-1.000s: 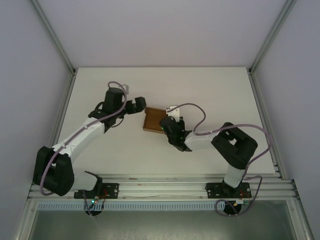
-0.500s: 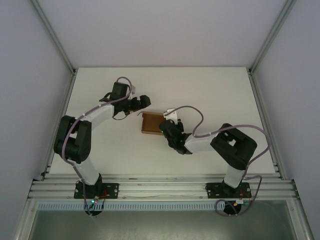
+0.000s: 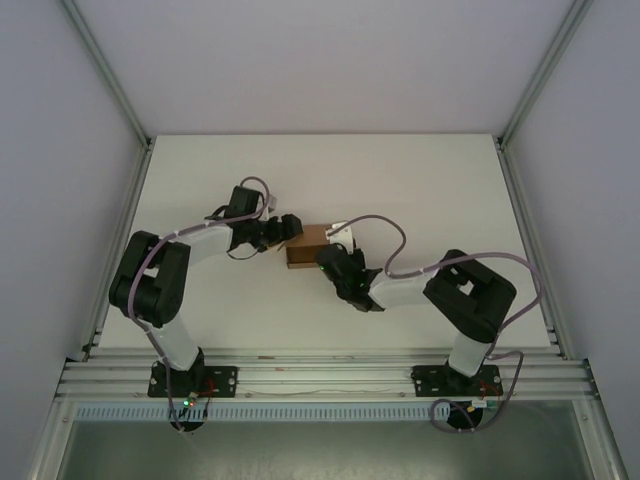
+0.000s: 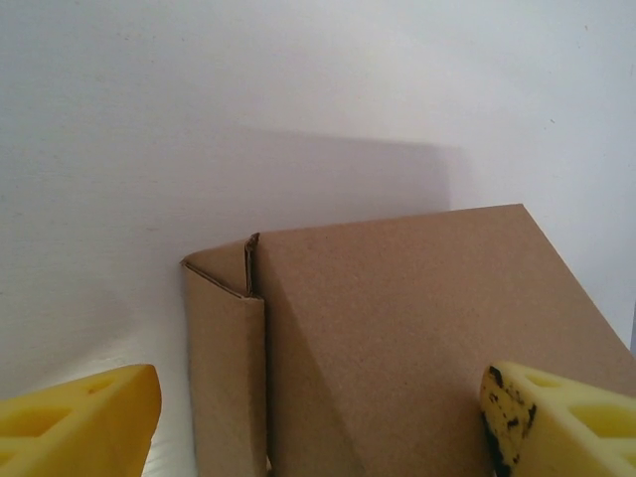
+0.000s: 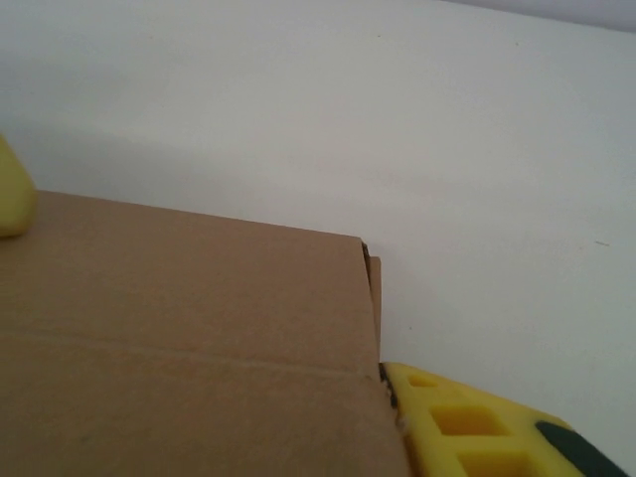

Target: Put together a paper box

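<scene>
On the table (image 3: 420, 180), the paper box (image 3: 306, 243) sits between your 2 claws: left gripper (image 3: 288, 227) spread astride it, right gripper (image 3: 326, 259) grip unclear. Light, thin card likely creases easily; hold it at folded edges.

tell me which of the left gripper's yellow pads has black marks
The lower-right pad in the left wrist view, in front of the paper box: its inner edge is speckled black. The lower-left pad is clean yellow.
</scene>
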Motion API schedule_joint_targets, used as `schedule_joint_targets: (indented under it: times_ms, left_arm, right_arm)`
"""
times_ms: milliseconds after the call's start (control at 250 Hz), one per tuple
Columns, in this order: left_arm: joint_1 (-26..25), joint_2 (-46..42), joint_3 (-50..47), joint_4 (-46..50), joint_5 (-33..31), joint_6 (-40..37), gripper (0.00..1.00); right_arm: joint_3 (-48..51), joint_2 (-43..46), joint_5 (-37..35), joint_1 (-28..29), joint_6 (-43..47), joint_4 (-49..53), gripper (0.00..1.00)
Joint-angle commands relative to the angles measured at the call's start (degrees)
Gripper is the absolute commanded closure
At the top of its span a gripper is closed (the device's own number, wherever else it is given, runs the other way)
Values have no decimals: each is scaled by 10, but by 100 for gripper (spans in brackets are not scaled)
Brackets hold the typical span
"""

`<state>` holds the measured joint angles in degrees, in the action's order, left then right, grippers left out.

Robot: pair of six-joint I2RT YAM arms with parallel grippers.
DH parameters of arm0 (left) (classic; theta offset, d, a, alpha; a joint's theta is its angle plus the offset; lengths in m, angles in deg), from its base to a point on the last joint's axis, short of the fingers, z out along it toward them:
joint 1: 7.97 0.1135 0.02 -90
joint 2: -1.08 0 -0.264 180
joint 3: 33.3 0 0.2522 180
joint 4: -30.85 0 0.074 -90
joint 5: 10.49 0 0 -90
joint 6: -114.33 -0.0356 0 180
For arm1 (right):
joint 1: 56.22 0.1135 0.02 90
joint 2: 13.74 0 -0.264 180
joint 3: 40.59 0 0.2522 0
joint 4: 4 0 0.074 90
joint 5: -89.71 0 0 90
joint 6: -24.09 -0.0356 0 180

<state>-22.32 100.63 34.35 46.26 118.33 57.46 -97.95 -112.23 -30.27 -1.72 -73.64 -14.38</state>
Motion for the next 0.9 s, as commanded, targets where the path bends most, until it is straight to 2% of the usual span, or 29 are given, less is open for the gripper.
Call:
schedule_joint_targets:
  times_ms: [0,84,376,528,600,636,739,847,895]
  left_arm:
    - [-7,13,-8,-26,7,6,19]
    - [-7,15,-16,-36,7,10,22]
    - [-9,23,-32,-59,7,3,30]
    - [-9,38,-39,-83,17,-12,39]
    - [-9,46,-46,-109,33,-10,44]
    - [-7,51,-50,-123,40,-7,46]
    - [-3,67,-55,-153,59,3,51]
    - [4,75,-64,-177,73,9,53]
    - [8,77,-73,-200,90,17,57]
  right_arm:
    - [15,48,13,2,-27,40,53]
    - [29,81,23,3,-39,62,45]
    - [115,220,90,3,-123,142,28]
    - [133,273,54,1,-140,170,14]
    - [134,283,46,-6,-151,161,4]
    - [132,285,59,-16,-153,158,0]
    - [113,276,132,-63,-178,166,0]
    - [83,247,214,-115,-207,185,0]
    - [72,231,243,-130,-207,191,0]
